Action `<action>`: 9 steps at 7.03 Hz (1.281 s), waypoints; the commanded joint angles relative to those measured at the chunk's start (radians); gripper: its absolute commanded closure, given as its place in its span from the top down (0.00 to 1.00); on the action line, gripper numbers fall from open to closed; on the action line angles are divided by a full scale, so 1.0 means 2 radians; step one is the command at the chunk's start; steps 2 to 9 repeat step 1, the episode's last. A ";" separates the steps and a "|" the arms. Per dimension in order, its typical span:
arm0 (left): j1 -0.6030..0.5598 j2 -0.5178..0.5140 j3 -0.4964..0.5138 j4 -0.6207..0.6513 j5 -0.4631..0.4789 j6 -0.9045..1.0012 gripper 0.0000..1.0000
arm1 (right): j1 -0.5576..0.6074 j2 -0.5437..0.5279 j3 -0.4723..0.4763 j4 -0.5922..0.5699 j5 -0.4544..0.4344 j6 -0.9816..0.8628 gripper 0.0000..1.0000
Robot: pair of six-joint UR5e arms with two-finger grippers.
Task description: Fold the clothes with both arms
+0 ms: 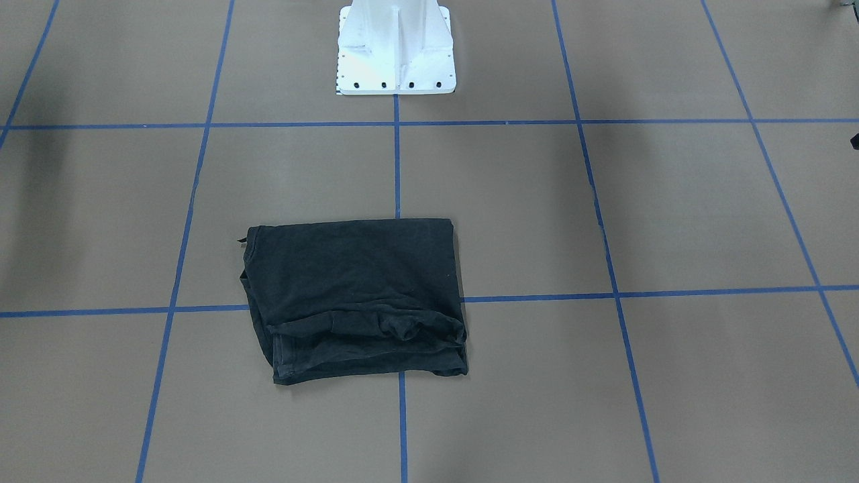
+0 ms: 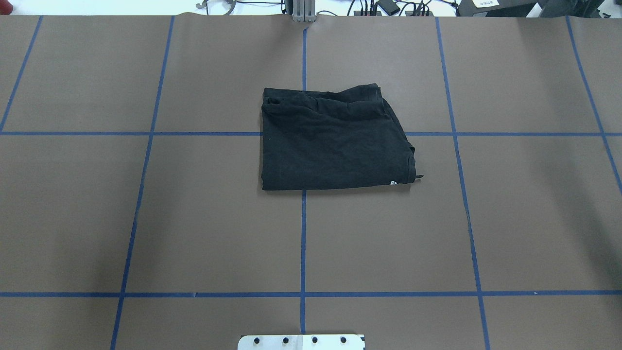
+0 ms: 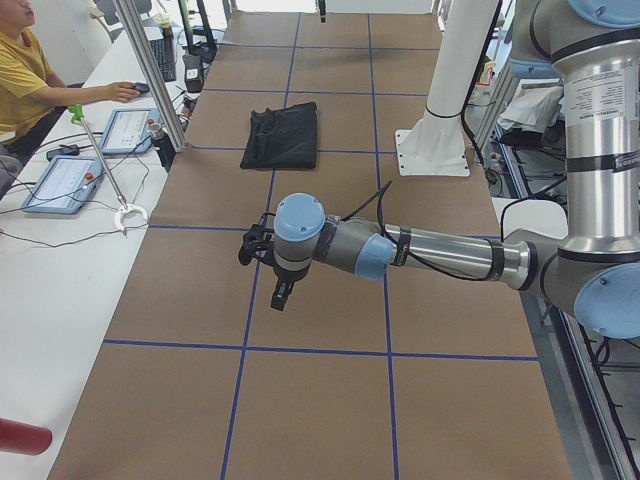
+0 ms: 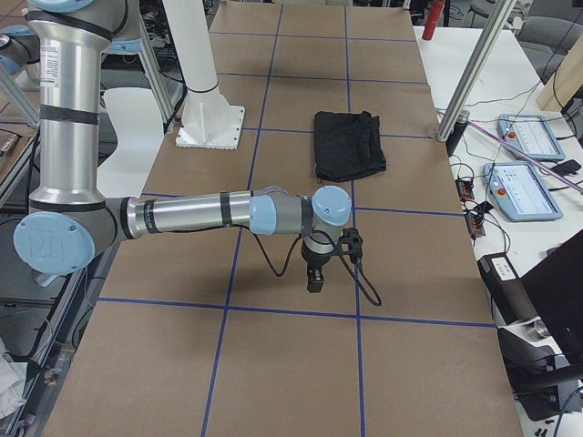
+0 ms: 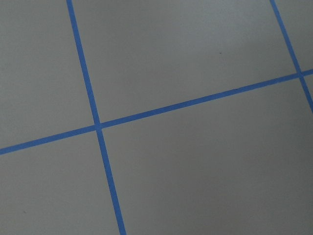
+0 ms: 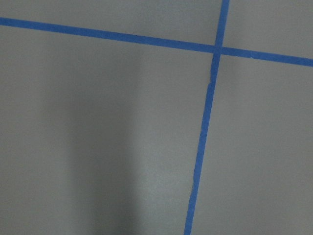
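T-shirt (image 2: 335, 146) folded on table (image 2: 146, 218); left arm (image 3: 450, 250), right arm (image 4: 182, 214) well apart.

T-shirt (image 2: 335, 141): open table (image 2: 146, 218) on all 4 sides | obstacle: pedestal (image 1: 396, 47), well apart

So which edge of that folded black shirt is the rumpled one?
The edge farthest from the white pedestal base: the T-shirt bunches in loose layers there, while the edge nearest the base is a smooth, straight fold.

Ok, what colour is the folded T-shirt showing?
The T-shirt is black, with a tiny white mark at one corner; it shows best in the overhead view.
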 commanded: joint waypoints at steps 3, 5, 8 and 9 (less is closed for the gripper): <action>0.000 -0.003 0.003 -0.001 0.012 0.000 1.00 | 0.016 0.002 0.003 -0.015 -0.001 -0.017 1.00; 0.000 -0.003 0.003 -0.001 0.012 0.000 1.00 | 0.016 0.002 0.003 -0.015 -0.001 -0.017 1.00; 0.000 -0.003 0.003 -0.001 0.012 0.000 1.00 | 0.016 0.002 0.003 -0.015 -0.001 -0.017 1.00; 0.000 -0.003 0.003 -0.001 0.012 0.000 1.00 | 0.016 0.002 0.003 -0.015 -0.001 -0.017 1.00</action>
